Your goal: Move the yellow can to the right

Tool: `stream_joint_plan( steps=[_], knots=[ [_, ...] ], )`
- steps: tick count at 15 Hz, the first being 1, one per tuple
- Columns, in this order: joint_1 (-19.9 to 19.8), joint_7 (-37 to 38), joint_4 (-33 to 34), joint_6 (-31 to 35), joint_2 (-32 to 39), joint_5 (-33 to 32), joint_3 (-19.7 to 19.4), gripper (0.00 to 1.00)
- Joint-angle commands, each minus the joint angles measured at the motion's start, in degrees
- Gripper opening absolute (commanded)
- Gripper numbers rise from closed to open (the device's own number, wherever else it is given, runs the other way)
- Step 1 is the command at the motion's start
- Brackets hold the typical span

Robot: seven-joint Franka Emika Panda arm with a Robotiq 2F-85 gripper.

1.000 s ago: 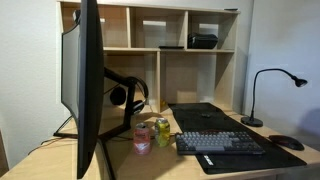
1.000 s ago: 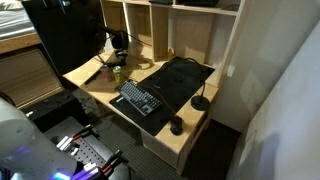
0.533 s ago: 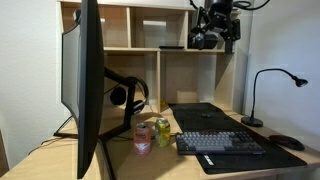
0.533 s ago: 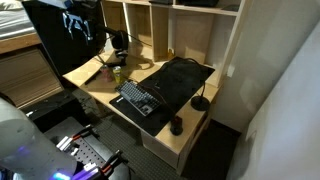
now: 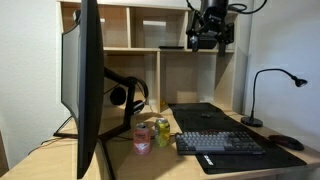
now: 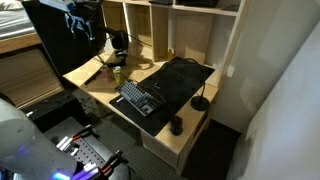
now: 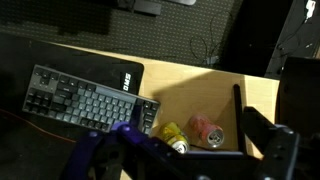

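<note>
The yellow can stands on the wooden desk next to a pink can, between the monitor and the keyboard. In the wrist view the yellow can lies left of the pink can, both seen from above. It shows small in an exterior view. My gripper hangs high above the desk at shelf height, far from the cans. In the wrist view its fingers are spread apart and empty.
A large monitor stands left of the cans with headphones behind. A keyboard on a black mat, a mouse and a desk lamp lie to the right. Shelf cubbies rise behind.
The arm was out of view one second ago and has come in high at shelf level; since half a second ago it has shifted slightly left. The cans have not moved.
</note>
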Motion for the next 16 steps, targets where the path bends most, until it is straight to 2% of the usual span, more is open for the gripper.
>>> stream_joint_plan(
  steps=[1,4,6,11,12,14,16],
  knots=[
    [1.19,1.13,-2.67,13.56,5.38,1.1,2.28,1.0],
    [1.51,7.09,-2.49,20.8,10.43,-2.03,4.18,1.0],
    [2.01,9.17,-1.3,17.95,11.41,-0.32,3.76,1.0],
    [2.26,7.92,-2.29,18.65,10.86,-0.93,3.49,1.0],
    [2.48,8.2,-1.43,19.22,13.42,0.57,3.59,1.0],
    [2.89,11.67,-1.47,26.26,16.08,3.33,4.24,1.0],
    [3.41,16.7,-1.23,33.68,19.59,1.39,5.28,1.0]
  ],
)
